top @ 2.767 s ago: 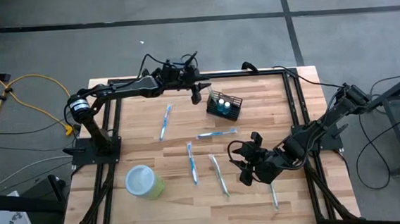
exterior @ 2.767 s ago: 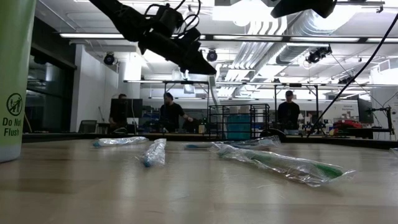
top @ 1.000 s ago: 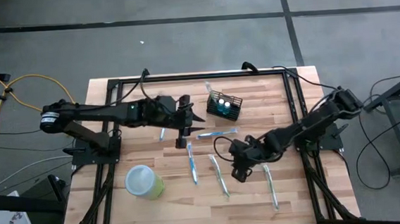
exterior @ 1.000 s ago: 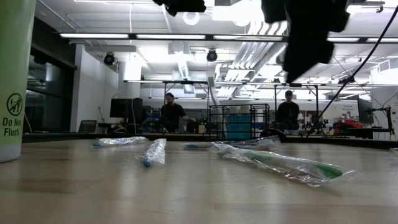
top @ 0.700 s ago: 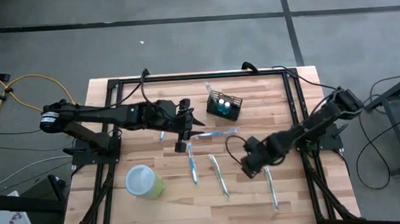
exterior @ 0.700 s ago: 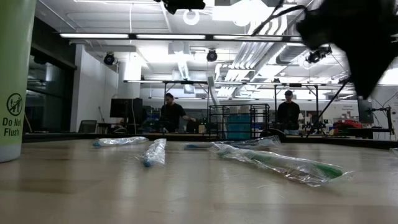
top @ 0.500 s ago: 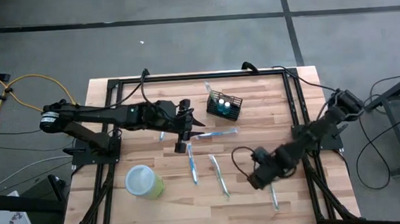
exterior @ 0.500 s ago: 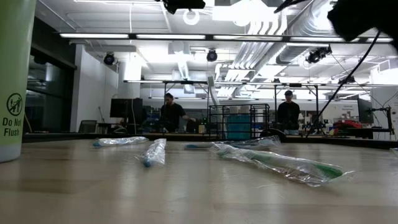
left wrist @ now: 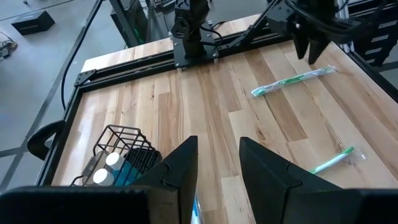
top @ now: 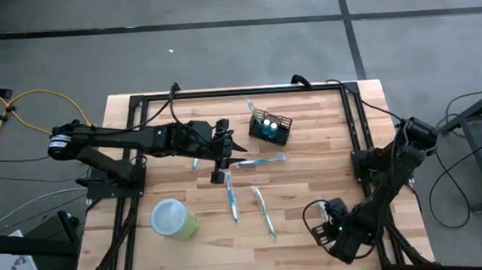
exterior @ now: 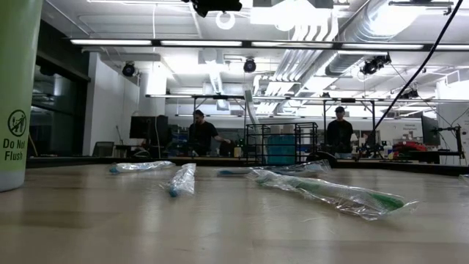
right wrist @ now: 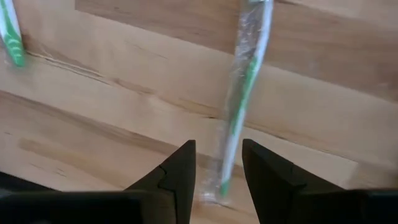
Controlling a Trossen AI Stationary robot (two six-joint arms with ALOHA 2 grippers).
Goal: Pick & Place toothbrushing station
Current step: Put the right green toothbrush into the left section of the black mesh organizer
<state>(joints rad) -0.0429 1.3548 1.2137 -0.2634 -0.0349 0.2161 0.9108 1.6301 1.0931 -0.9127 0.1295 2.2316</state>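
The right gripper [top: 326, 231], fingers apart, is swung back to a green wrapped toothbrush [right wrist: 244, 93], leaving the black wire-mesh basket [top: 270, 126] untouched at the table's far edge beyond the open left gripper [top: 218, 171].

right claw [top: 323, 231] swung to table's near edge

The table [top: 310, 147] is pale, matt planked wood — the basket [top: 271, 126] thin black wire mesh. Wrapped toothbrushes [right wrist: 239, 99] lie in clear, glossy, crinkled plastic — the green cup [top: 174, 220] looks smooth.
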